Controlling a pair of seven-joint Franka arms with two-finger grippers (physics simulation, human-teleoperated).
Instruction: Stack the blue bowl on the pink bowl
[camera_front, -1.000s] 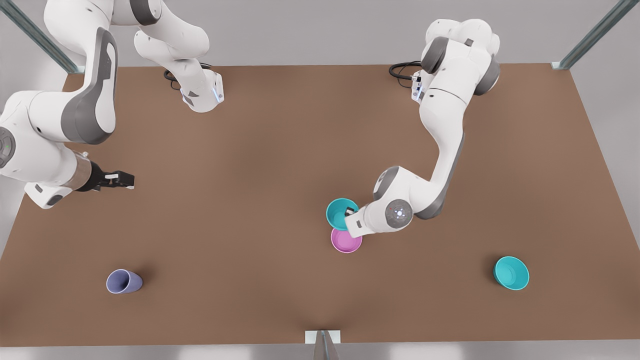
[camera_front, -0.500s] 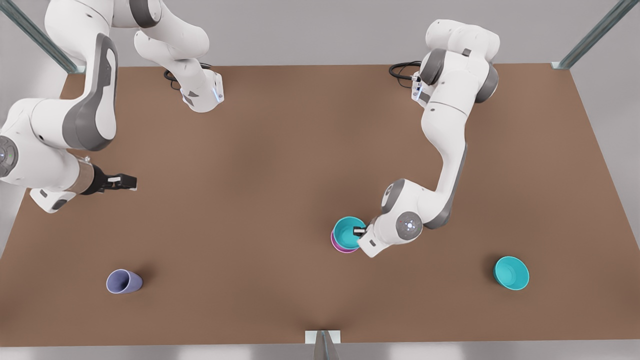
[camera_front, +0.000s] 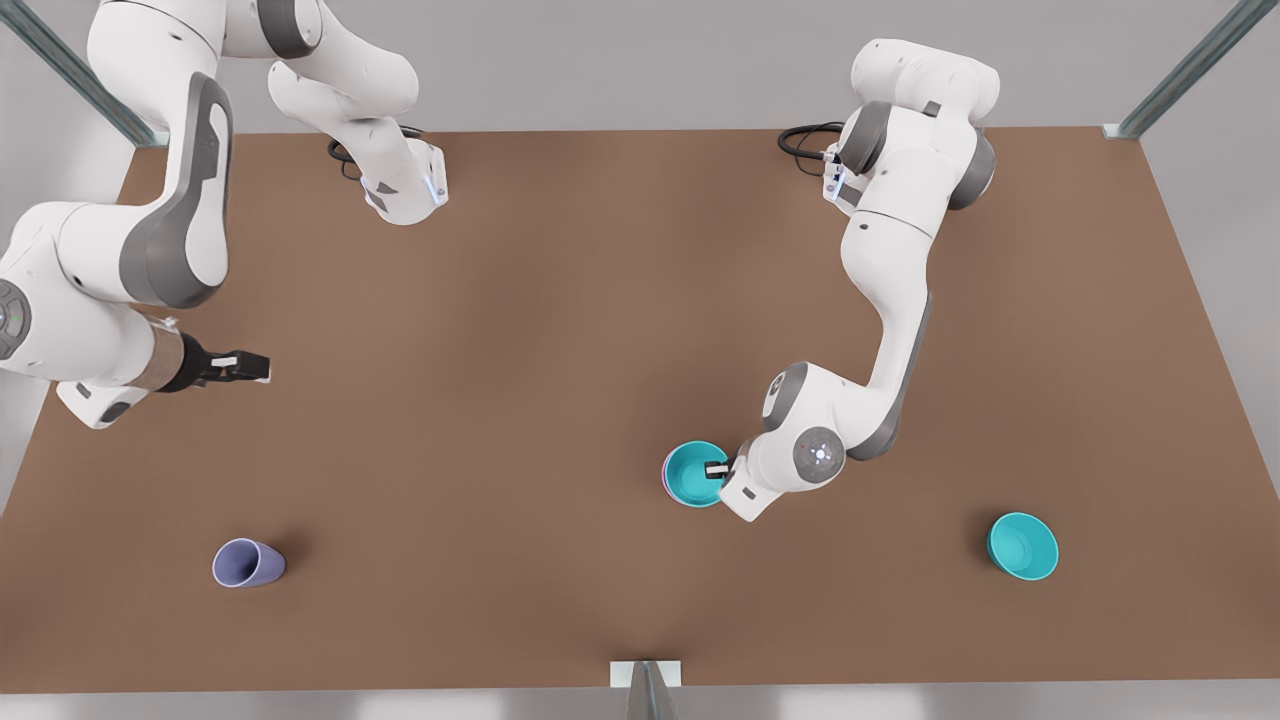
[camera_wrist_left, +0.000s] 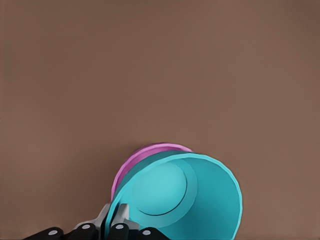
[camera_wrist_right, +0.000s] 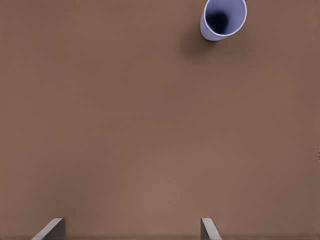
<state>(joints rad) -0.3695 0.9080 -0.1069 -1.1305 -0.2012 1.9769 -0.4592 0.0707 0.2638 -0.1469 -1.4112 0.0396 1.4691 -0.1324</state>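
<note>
Near the table's middle, the blue bowl was pinched at its rim by the left gripper, apparently almost centred over the pink bowl, while the right gripper, seemingly spread, waited well apart.

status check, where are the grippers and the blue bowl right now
Left gripper shut on blue bowl rim, bowl over pink bowl. Right gripper open, waiting far off above table. Nothing in the way.

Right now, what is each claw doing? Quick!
Left claw: shut on the blue bowl's rim, over the pink bowl.
Right claw: open, holding nothing, waiting above the table at the front view's left.
</note>
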